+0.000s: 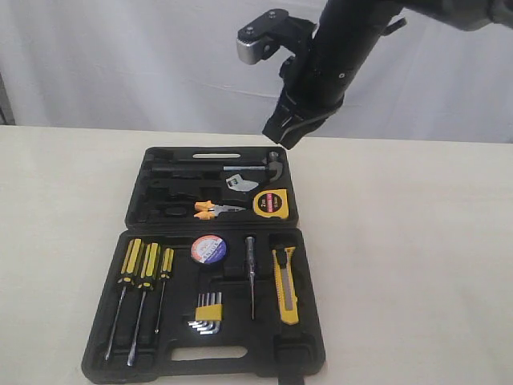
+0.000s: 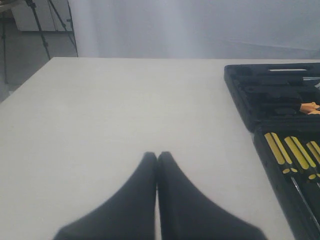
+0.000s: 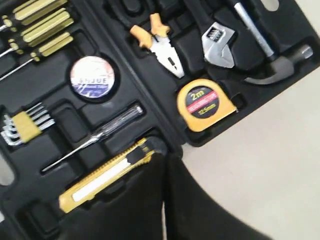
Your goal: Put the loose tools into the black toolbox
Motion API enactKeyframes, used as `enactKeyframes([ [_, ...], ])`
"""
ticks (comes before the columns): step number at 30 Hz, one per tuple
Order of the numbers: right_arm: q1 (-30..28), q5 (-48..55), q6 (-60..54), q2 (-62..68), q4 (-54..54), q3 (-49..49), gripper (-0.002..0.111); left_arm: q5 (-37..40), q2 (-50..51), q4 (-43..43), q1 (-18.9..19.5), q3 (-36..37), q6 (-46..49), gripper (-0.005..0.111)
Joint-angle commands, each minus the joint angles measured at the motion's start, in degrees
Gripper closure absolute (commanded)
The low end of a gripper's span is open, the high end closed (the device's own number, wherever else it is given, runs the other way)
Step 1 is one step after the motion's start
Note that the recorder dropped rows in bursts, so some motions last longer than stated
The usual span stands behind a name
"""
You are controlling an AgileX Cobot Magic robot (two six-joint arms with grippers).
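– Seemingly wrapping up: pliers [image 1: 216, 210], tape measure [image 1: 271, 203], knife [image 1: 286, 285] and tape roll [image 1: 209, 249] are all sitting in recesses of the toolbox [image 1: 314, 345].
– Jaws?
– Right jaws are hanging clenched and empty, high over the far half, well above the tape measure. Left jaws are hovering clenched over bare desk [image 2: 100, 110], toolbox off to one side.
– Next?
– Judging nothing loose is showing; the move is calling for pulling clear, maybe closing the lid.

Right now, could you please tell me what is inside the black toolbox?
The toolbox's far half holds hammer, wrench, pliers, tape measure; the near half three screwdrivers, tape roll, hex keys, slim tester, utility knife. Anything beneath them is covered.
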Motion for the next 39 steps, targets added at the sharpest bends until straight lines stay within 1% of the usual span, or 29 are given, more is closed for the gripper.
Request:
enactKeyframes([
  [1,-0.1,0.1,1.2,-5.5,4.9,4.9,0.109,-0.5,-0.1,-0.6,-0.3,0.1,-0.2,0.107],
  [5,-0.1,0.1,0.4,-6.8,10.9,5.4,0.109,-0.5,-0.1,-0.6,-0.3,0.1,-0.2,0.107],
  [9,-0.1,0.1,-5.8,-7.4,12.9,5.4,0.109,-0.5,-0.1,-0.6,-0.3,0.1,-0.2,0.107],
  [12,-0.1,0.1,-8.5,-7.1,17.8,5.4,0.109,-0.5,-0.1,-0.6,-0.3,0.1,-0.2,0.107],
  [15,0.2,0.1,-8.4,-6.9,20.9,5.4,0.109,-0.5,-0.1,-0.6,-0.3,0.1,-0.2,0.107],
  [20,0.5,0.1,-8.4,-6.8,21.9,5.4,0.109,-0.5,-0.1,-0.6,-0.3,0.1,-0.2,0.107],
  [22,0.5,0.1,-8.4,-6.8,24.0,5.4,0.109,-0.5,-0.1,-0.6,-0.3,0.1,-0.2,0.107],
  [24,0.5,0.1,-10.7,-6.7,25.8,5.4,0.109,-0.5,-0.1,-0.6,-0.3,0.1,-0.2,0.107],
  [29,0.5,0.1,-9.2,-6.7,31.0,5.4,0.109,-0.5,-0.1,-0.6,-0.3,0.1,-0.2,0.107],
  [35,0.5,0.1,-9.2,-6.7,31.9,5.4,0.109,-0.5,-0.1,-0.6,-0.3,0.1,-0.2,0.107],
  [39,0.5,0.1,-3.7,-6.8,31.9,5.4,0.109,-0.5,-0.1,-0.6,-0.3,0.1,-0.2,0.107],
])
